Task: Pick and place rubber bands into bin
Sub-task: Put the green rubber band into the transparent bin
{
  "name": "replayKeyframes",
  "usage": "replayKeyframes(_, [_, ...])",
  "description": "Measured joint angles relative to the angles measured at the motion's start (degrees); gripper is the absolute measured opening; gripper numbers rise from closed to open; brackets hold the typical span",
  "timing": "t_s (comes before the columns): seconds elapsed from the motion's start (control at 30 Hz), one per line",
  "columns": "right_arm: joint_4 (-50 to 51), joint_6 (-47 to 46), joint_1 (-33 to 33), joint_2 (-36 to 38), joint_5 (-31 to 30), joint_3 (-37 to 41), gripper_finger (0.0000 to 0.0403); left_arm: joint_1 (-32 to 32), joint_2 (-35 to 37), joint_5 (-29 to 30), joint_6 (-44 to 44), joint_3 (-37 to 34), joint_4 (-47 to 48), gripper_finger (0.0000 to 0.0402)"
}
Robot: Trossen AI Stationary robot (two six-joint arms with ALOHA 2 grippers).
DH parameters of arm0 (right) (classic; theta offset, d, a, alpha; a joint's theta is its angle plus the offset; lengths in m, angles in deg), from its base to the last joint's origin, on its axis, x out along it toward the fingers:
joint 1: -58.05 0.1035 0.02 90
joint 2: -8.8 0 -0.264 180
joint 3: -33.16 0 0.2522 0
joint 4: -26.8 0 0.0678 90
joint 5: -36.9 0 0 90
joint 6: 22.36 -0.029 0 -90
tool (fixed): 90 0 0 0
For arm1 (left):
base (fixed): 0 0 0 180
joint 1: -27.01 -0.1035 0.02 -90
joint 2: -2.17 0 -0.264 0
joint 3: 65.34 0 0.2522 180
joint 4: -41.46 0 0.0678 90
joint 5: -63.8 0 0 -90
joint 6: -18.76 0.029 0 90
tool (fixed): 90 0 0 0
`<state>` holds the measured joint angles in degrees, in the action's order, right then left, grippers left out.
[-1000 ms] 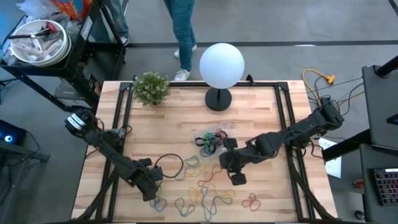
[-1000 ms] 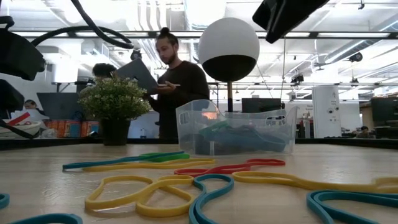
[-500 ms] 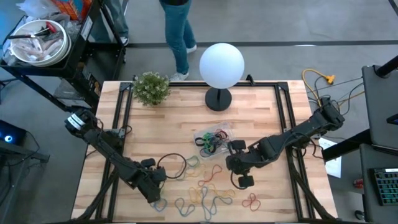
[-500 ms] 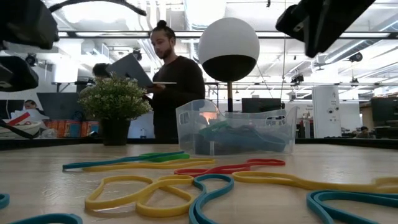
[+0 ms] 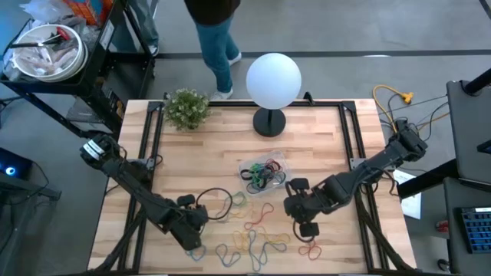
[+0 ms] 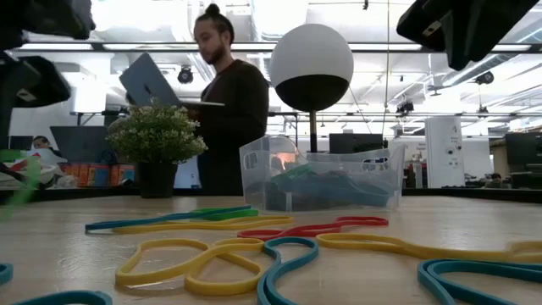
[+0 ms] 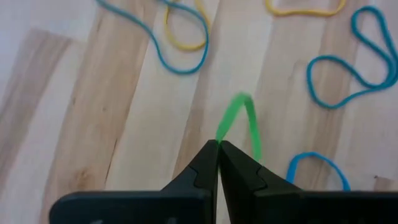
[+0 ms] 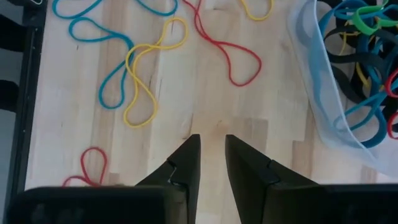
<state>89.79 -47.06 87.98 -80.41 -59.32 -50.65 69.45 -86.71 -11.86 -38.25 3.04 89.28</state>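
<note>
Many loose rubber bands (image 5: 253, 230), blue, yellow, red and green, lie on the near half of the wooden table. The black loop to their left is my left gripper's cable. The clear bin (image 5: 263, 172) sits mid-table and holds several bands (image 8: 367, 56). My left gripper (image 5: 194, 234) hovers over the near-left bands, shut on a green rubber band (image 7: 241, 121). This band also shows as a green streak (image 6: 25, 182) in the low view. My right gripper (image 5: 309, 228) stands open over bare wood just near of the bin, above a red band (image 5: 309, 247). Its fingers (image 8: 186, 158) hold nothing. My left gripper pinches the green band at one end of its loop (image 7: 222, 138), between its two shut fingertips. The fingers slant down from above. The rest of the loop hangs slack beyond the fingertips, raised off the wood.
A white globe lamp (image 5: 273, 77) and a small potted plant (image 5: 186, 107) stand along the far edge. A person with a laptop (image 6: 224, 93) walks behind the table. A yellow cable (image 5: 391, 98) lies off the table's right side. Black frame rails run down both sides.
My left gripper has risen, still shut, and has lifted the green band off the table. My right gripper has moved toward the table's near right, away from the bin, and has tipped a little; its gap is unchanged. The person behind has walked leftward.
</note>
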Motion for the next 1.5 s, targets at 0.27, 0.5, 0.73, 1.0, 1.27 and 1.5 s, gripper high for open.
replayKeyframes(0.27, [-0.2, -3.1, 1.2, 0.7, -2.6, 0.6, 0.0068, -0.9, 0.0, 4.2, 4.5, 4.6, 2.6, 0.0000])
replayKeyframes(0.5, [-0.4, -6.2, 1.8, 4.1, -3.6, 2.2, 0.0068, -3.9, 0.1, 8.8, 12.4, 9.8, 5.6, 0.0000])
replayKeyframes(0.73, [-0.8, -10.1, 3.2, 7.0, -5.7, 4.3, 0.0068, -10.5, 0.1, 11.5, 21.6, 13.1, 5.5, 0.0000])
replayKeyframes(1.0, [-2.0, -15.1, 5.1, 8.9, -6.0, 8.6, 0.0068, -21.2, 0.1, 12.1, 36.3, 15.6, 0.3, 0.0000])
replayKeyframes(1.27, [-3.7, -18.0, 7.0, 9.0, -5.9, 12.2, 0.0068, -31.6, 0.1, 8.4, 46.1, 15.6, -8.6, 0.0000])
replayKeyframes(1.5, [-9.3, -18.0, 7.5, 9.0, -6.0, 16.6, 0.0068, -38.0, -1.6, 5.5, 50.8, 15.4, -16.4, 0.0000])
